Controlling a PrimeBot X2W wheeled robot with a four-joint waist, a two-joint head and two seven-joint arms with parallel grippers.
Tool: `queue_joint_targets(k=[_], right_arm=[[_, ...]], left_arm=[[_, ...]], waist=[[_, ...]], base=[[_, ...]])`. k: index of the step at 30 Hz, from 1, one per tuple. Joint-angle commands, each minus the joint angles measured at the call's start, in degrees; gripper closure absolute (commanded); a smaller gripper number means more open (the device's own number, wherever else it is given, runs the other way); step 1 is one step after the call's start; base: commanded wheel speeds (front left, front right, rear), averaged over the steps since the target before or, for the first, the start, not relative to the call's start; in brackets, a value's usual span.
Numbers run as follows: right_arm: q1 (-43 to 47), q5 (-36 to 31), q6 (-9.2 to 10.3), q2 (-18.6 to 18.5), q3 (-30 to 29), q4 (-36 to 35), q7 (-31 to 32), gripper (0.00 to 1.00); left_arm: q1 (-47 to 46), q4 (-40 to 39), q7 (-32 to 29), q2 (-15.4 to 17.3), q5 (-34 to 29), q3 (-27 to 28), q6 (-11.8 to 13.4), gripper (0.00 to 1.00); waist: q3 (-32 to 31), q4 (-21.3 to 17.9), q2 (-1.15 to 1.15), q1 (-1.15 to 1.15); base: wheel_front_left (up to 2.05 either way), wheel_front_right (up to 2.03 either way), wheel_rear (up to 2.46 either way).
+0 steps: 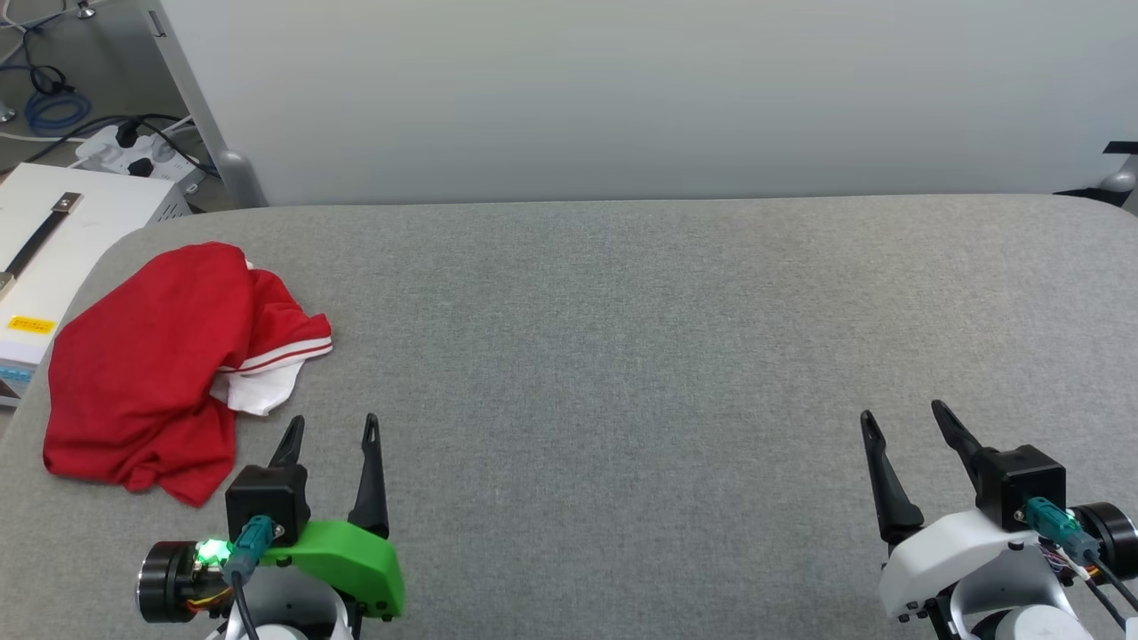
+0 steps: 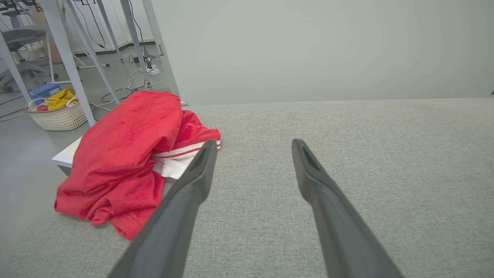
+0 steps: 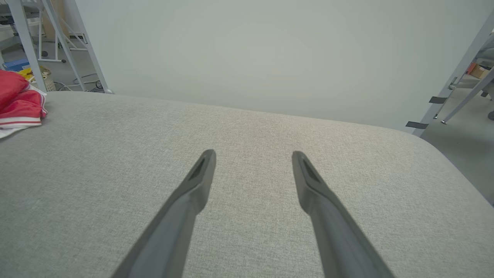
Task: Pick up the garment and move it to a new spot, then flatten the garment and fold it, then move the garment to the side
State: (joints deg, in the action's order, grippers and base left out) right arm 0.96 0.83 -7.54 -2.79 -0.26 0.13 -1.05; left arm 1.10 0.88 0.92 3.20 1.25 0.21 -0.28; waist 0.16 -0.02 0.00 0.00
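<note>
The garment (image 1: 151, 364) lies crumpled in a red heap with a white sleeve and striped trim showing, at the far left of the grey fabric-covered table (image 1: 622, 356). My left gripper (image 1: 334, 420) hovers just to the right of the heap, its fingers spread and holding nothing. In the left wrist view the garment (image 2: 127, 154) sits left of and partly behind the left finger of this open gripper (image 2: 253, 142). My right gripper (image 1: 902, 410) is open over bare table at the lower right, far from the cloth. The right wrist view has that gripper (image 3: 252, 152) open and the garment (image 3: 19, 104) at its left edge.
A white box (image 1: 53, 240) stands off the table's left edge, beside a power strip and cables (image 1: 133, 151) on the floor. A pale wall (image 1: 622, 89) runs behind the table. A wicker basket (image 2: 58, 114) and metal frame legs (image 2: 65, 58) stand beyond the left corner.
</note>
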Motion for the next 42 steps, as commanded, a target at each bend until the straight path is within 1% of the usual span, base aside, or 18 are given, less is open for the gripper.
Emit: queue_joint_targets(k=[1, 25, 42], right_arm=[[-0.6, 0.4, 0.01, 0.0, -0.3, 0.2, -0.7, 0.0], [-1.6, 1.7, 0.02, 0.0, -0.1, -0.1, -3.5, 0.0], [-2.4, 1.0, 0.02, -0.1, -1.2, 2.7, -5.7, 0.0]], left_arm=[[0.1, 0.2, 0.6, 0.0, 0.5, 0.2, -0.2, 0.0], [0.2, 0.3, 3.4, -0.1, 2.9, 1.1, -1.4, 0.0], [0.7, 2.5, 5.7, -0.2, 3.6, 0.8, -2.6, 0.0]], waist=[[0.0, 0.0, 0.0, 0.0], [0.7, 0.2, 0.0, 0.0], [0.6, 0.2, 0.0, 0.0]], base=[[0.0, 0.0, 0.0], [0.0, 0.0, 0.0], [0.0, 0.0, 0.0]])
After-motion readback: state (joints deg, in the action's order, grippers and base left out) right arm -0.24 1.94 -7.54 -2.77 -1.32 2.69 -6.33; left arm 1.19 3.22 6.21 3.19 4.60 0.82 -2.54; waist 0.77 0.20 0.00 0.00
